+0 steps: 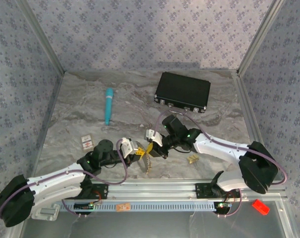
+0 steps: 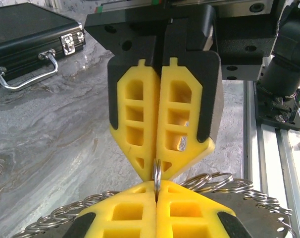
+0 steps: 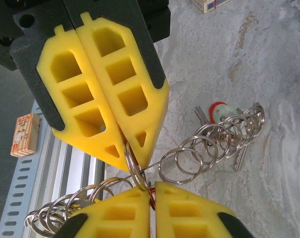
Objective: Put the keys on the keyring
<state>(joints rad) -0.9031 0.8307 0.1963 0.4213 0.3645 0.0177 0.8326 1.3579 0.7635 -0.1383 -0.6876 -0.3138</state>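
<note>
My two grippers meet tip to tip near the table's front edge, the left gripper [image 1: 139,151] facing the right gripper [image 1: 153,145]. In the left wrist view my left gripper [image 2: 156,187] is shut on a small split ring [image 2: 157,174], and the right gripper's fingers [image 2: 179,119] are slightly open around the same ring. In the right wrist view my right gripper [image 3: 151,189] is slightly open around that ring [image 3: 132,161], with a bit of red at the fingertips. Several more split rings [image 3: 182,161] are strung on the thin wire keyring [image 3: 158,160]. Keys [image 3: 220,112] with red and pale tags lie at its far end.
A black case [image 1: 183,91] lies at the back right and a teal tube [image 1: 109,105] at the back left. A small card box [image 1: 86,142] sits behind my left arm. Loose yellowish keys [image 1: 192,158] lie in front of the right forearm. The metal rail [image 1: 160,188] runs along the front.
</note>
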